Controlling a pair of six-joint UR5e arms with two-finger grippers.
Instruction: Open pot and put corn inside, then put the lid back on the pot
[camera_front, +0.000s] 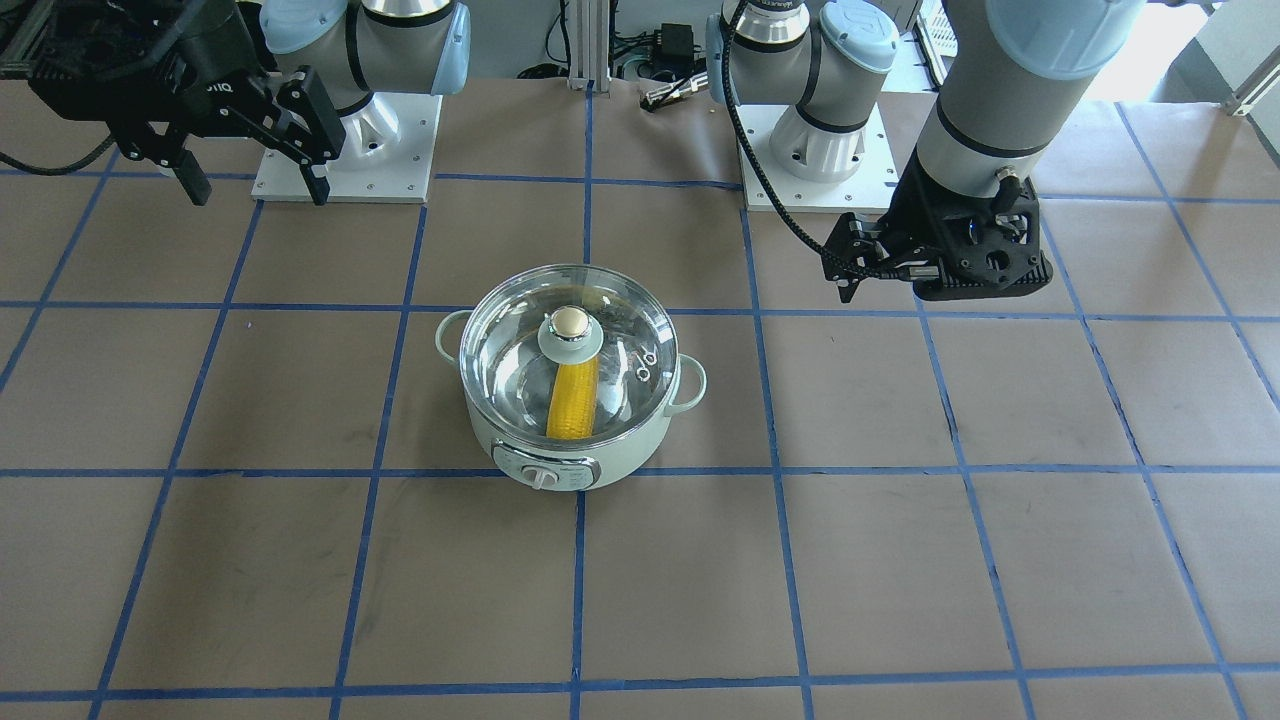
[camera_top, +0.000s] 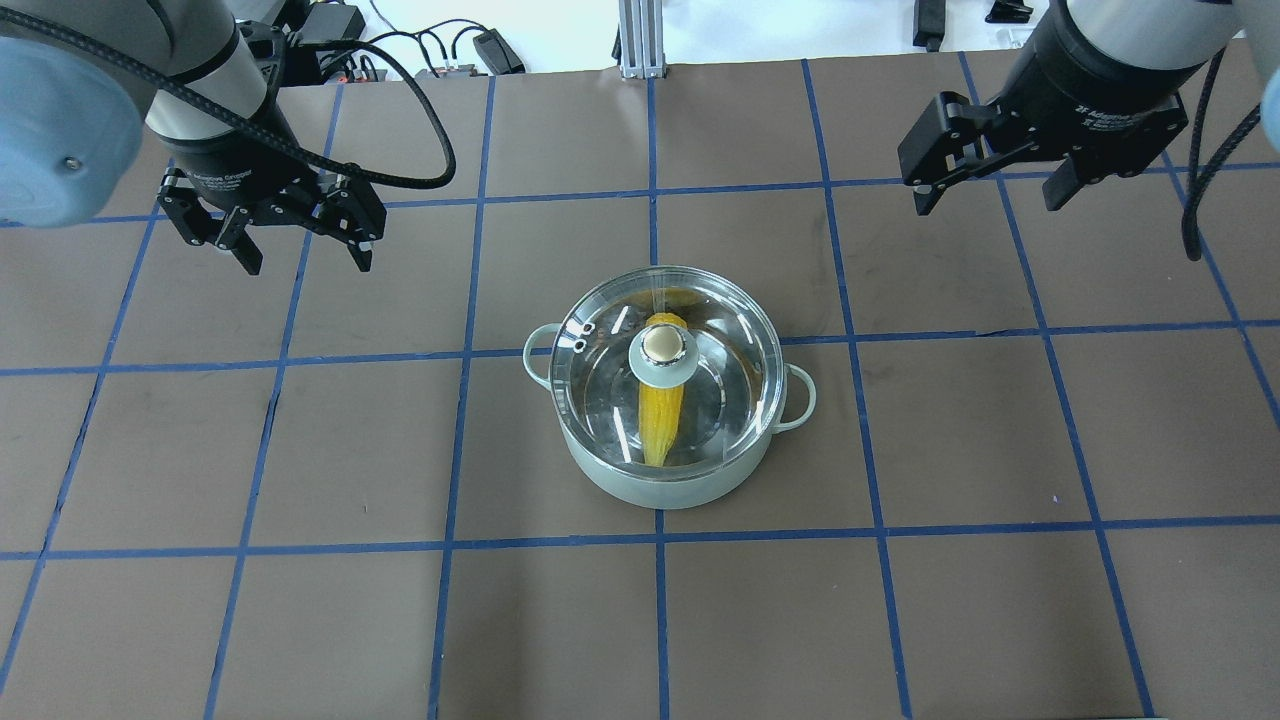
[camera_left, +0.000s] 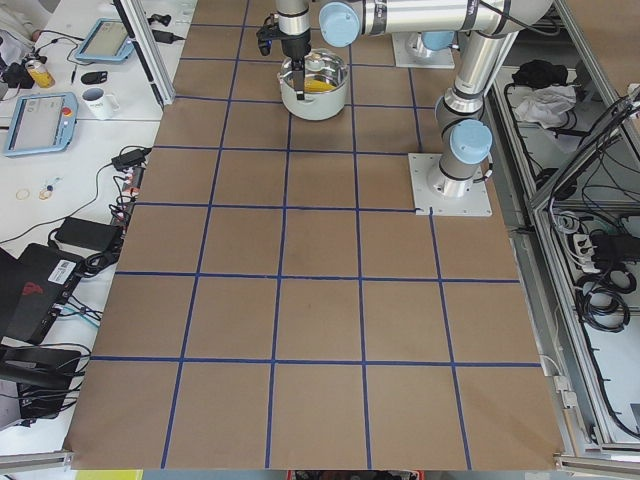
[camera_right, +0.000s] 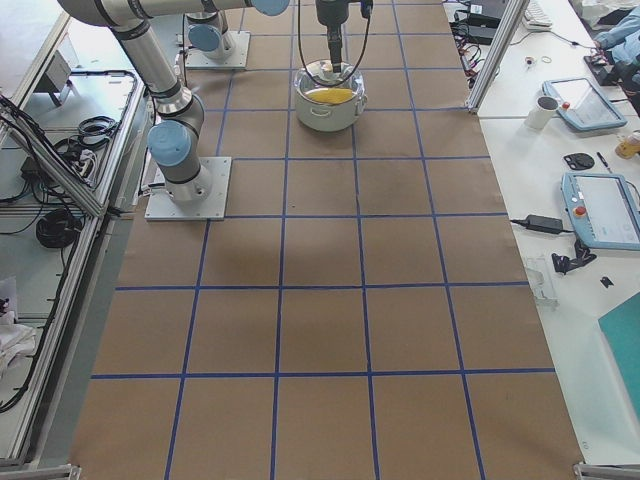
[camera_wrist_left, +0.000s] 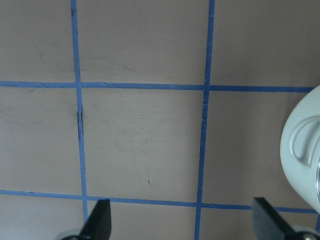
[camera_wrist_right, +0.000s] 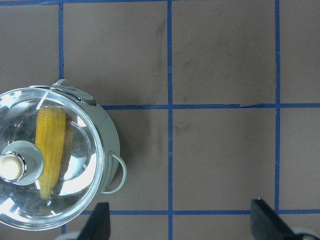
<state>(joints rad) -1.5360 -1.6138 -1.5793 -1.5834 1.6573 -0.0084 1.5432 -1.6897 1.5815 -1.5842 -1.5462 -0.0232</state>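
Glass lid (camera_top: 662, 352) covers pot (camera_top: 660, 487) rim; corn (camera_top: 660, 420) inside.

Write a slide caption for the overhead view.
Corn cob in pot under glass lid; left end effector and right end effector open.

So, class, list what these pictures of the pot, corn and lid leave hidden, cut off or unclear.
1. Overhead view: part of the corn lies under the knob of the lid.
2. Left wrist view: the right edge cuts off most of the pot; lid and corn are out of frame.
3. Both side views: pot, lid and corn are too small for detail.
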